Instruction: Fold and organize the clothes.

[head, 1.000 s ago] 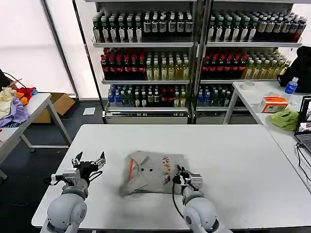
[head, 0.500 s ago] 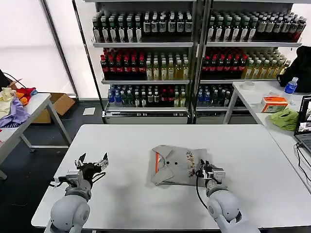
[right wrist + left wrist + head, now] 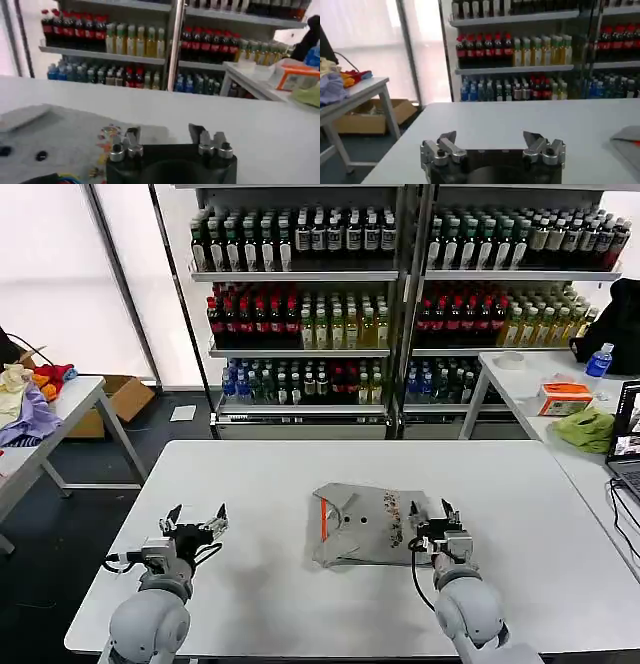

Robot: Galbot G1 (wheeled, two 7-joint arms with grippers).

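- The T-shirt (image 3: 362,524) lies folded into a compact packet on the table (image 3: 300,474), so the folding looks done
- Right end effector (image 3: 431,515) sits open at the packet's right edge, gripping nothing
- Left end effector (image 3: 196,520) is open, well apart over bare table
- Next likely calls for squaring or placing the packet; no container is on this table

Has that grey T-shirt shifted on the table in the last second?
Yes. The T-shirt slid toward the robot's right, nearer the table's right edge, beside the right gripper.
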